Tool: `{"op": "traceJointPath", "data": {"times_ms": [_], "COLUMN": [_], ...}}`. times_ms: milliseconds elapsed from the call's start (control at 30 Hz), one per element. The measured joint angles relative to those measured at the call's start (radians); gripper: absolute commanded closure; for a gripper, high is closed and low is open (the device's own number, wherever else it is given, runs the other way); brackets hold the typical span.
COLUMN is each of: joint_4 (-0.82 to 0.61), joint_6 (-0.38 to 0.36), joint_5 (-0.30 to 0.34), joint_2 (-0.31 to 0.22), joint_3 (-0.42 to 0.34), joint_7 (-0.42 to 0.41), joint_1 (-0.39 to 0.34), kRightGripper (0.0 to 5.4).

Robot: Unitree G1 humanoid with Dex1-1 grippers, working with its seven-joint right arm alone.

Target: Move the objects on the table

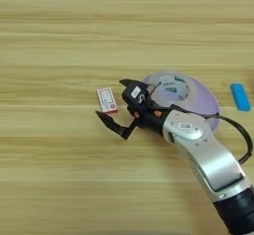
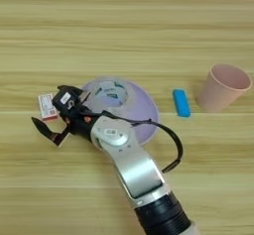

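Observation:
My right gripper [image 1: 109, 98] is open over the table [image 1: 54, 179], left of the round lavender plate [image 1: 206, 102]. The small flat red-and-white box [image 1: 106, 100] lies flat between its two black fingers: one finger [image 1: 128, 84] is at the box's upper right, the other [image 1: 110, 124] just below it. I cannot tell whether either touches the box. A clear tape roll [image 1: 171, 87] with a green-printed core sits on the plate behind the gripper's wrist. The small blue bar [image 2: 181, 102] lies on the wood right of the plate. My silver forearm [image 2: 126, 159] crosses the plate's near edge.
A pink cup [image 2: 224, 87] stands upright at the right, beyond the blue bar. A black cable [image 2: 171, 142] loops off the forearm near the plate's right rim. Bare wood stretches left of the box and across the far side.

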Motion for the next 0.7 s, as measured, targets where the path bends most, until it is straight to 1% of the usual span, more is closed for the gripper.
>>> {"op": "traceJointPath", "data": {"times_ms": [200,700], "joint_4": [0.089,0.232], "joint_6": [-0.002,-0.028], "joint_5": [-0.026,-0.047], "joint_2": [0.029,0.055], "joint_3": [0.004,0.002], "joint_7": [-0.023,-0.023], "joint_1": [-0.045,-0.065], "kRightGripper": [0.03,0.03]}}
